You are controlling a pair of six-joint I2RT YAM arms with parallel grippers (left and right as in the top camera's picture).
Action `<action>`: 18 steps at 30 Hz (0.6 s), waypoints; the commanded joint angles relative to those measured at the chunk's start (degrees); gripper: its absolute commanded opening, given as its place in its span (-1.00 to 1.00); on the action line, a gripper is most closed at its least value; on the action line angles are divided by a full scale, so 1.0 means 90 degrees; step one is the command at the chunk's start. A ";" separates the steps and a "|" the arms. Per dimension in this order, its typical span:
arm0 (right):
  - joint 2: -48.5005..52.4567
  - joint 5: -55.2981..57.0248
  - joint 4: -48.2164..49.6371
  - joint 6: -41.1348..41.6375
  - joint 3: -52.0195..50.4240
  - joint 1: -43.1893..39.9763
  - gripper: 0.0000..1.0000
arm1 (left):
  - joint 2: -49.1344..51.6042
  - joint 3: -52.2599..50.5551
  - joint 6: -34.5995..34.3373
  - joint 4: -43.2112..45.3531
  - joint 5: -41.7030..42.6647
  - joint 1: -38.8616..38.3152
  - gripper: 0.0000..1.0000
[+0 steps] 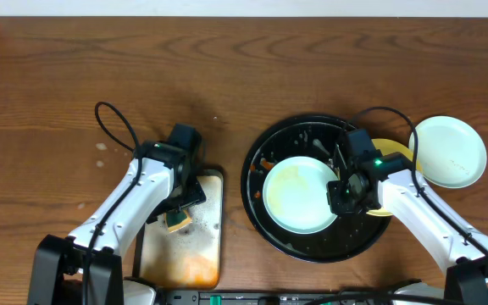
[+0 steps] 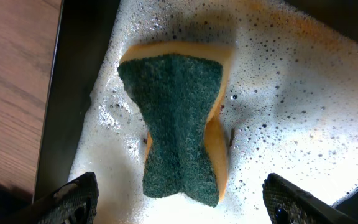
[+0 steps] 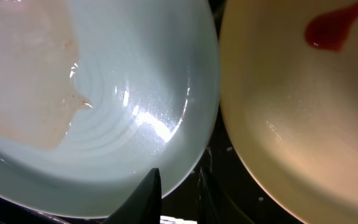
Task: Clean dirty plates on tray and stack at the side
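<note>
Three plates are out: one blue plate (image 1: 297, 196) lies in the big black tray (image 1: 256, 168), a yellow plate (image 1: 394, 151) lies just beside it, and a second blue plate (image 1: 449, 151) sits on the table (image 1: 142, 68) to the right. The right claw (image 1: 344, 192) is part open at the right rim of the blue plate in the tray. The left claw (image 2: 182, 198) is spread wide over the sponge (image 2: 179, 124), not touching it.

White arms (image 1: 117, 207), black hands (image 1: 183, 203), black cables (image 1: 113, 119)

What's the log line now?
left gripper: open above green-topped yellow sponge | right gripper: part open near pale mint-blue round plate rim | pale yellow round plate: sauce spot
</note>
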 commanded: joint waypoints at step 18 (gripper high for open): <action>-0.0061 -0.0981 0.1722 -0.0321 -0.0877 -0.0068 -0.64 | -0.0019 -0.0032 0.0039 -0.0019 -0.0036 0.0034 0.72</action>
